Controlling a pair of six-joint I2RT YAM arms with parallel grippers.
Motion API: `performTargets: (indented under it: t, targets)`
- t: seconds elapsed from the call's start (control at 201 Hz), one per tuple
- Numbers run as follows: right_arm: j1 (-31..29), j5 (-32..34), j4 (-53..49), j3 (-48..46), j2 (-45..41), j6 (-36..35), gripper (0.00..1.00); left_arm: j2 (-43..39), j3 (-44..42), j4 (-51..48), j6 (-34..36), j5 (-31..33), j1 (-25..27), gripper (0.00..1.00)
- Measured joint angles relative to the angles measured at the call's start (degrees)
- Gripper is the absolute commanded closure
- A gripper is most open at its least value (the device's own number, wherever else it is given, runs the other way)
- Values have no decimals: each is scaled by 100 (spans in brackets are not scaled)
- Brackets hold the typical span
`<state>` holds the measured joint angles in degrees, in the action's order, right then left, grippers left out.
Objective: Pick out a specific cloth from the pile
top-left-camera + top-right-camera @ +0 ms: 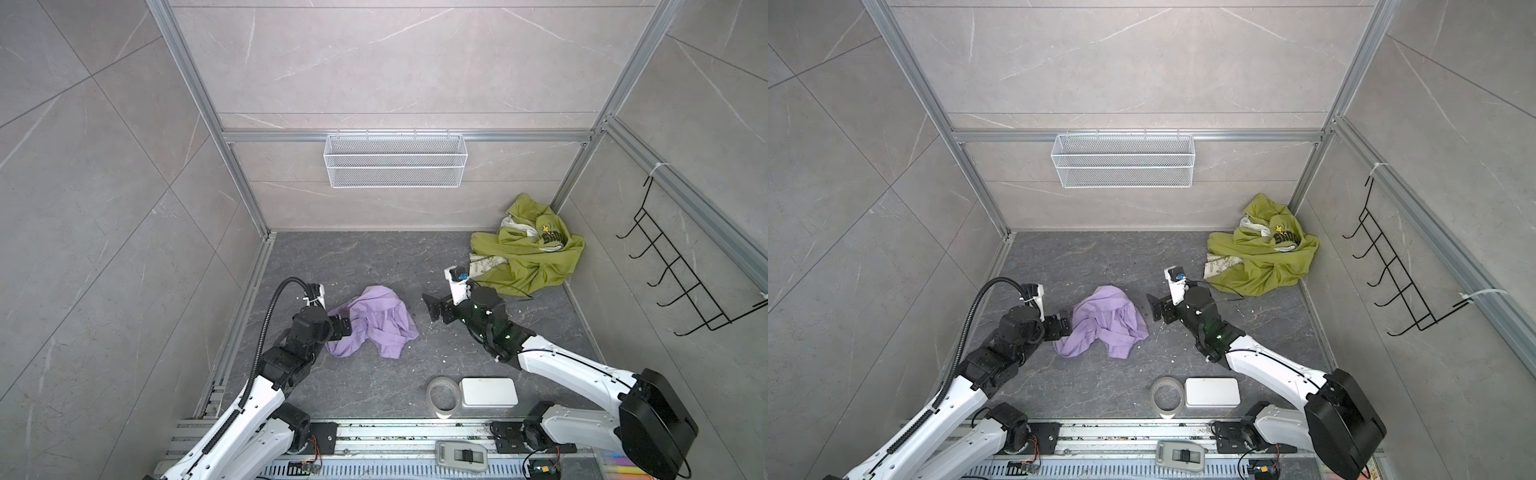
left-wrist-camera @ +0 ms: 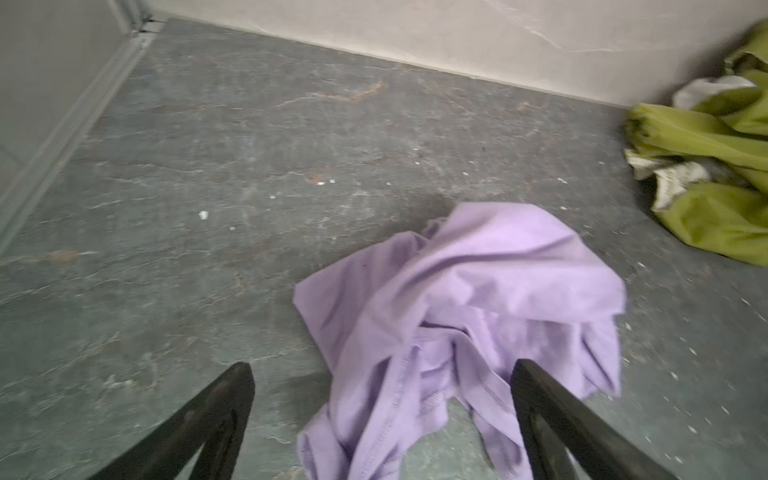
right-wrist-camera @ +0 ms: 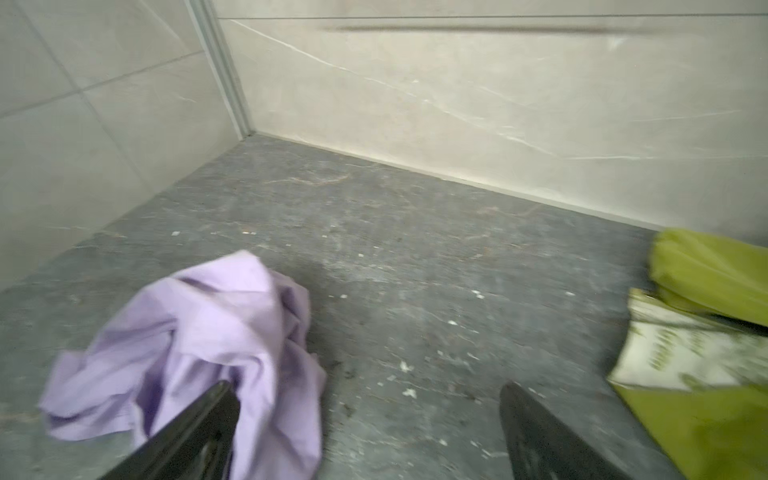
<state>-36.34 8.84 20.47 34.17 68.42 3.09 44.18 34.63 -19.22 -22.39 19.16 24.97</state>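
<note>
Left gripper (image 1: 345, 327): jaws wide apart, nothing held, at the edge of the crumpled lavender-purple thin fabric cloth (image 1: 376, 324). Right gripper (image 1: 432, 308): jaws wide apart, empty, near it. Cloth lies on the dark grey stone floor (image 1: 353, 266), well apart from the olive-green garment pile (image 1: 536, 257) in the far right corner.

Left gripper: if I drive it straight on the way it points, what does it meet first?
The lavender cloth, most likely: the left wrist view shows it lying between the open fingers of the left gripper, directly ahead. Whether they touch it is unclear.
</note>
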Motion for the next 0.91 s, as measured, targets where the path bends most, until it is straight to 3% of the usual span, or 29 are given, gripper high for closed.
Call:
performTargets:
  t: [0.194, 0.304, 0.533, 0.697, 0.906]
  targets:
    - [581, 922, 358, -953, -164, -649, 0, 922, -350, 820, 752, 769, -531, 5]
    - [872, 1272, 745, -1161, 42, -841, 0, 1370, -896, 1606, 1405, 763, -1082, 8]
    - [1327, 1585, 2273, -1633, 1104, -1117, 0, 2151, -1373, 3324, 2286, 197, -1862, 10]
    - [1714, 1519, 2979, -1716, 1499, -1167, 0, 2669, -1410, 4207, 2398, -479, -2269, 13]
    - [2745, 1049, 3672, -1849, 1604, -614, 0, 3571, -1320, 5187, 2398, -894, -2400, 17]
